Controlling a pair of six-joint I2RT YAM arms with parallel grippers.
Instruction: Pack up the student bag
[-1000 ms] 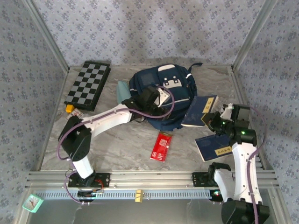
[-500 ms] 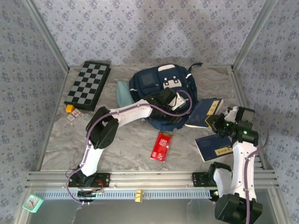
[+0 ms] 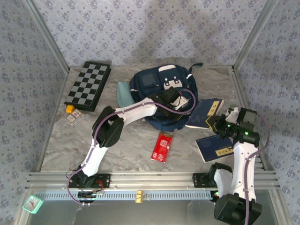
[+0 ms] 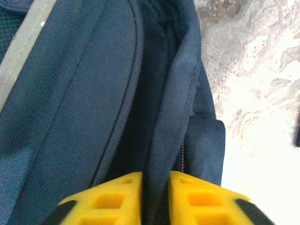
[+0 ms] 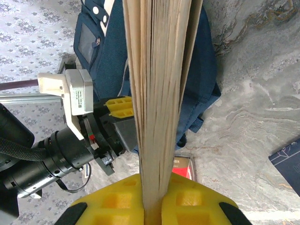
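At rear of table (image 3: 131, 140), noted left gripper (image 4: 154, 187) pinching bag (image 3: 154, 82) by its opening edge, right gripper (image 5: 152, 192) clamping book (image 5: 157, 93); advise raising that edge high and wide before feeding book in.

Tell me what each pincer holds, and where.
Left pincer pinches a fabric edge of the student bag; right pincer grips the book at one edge.
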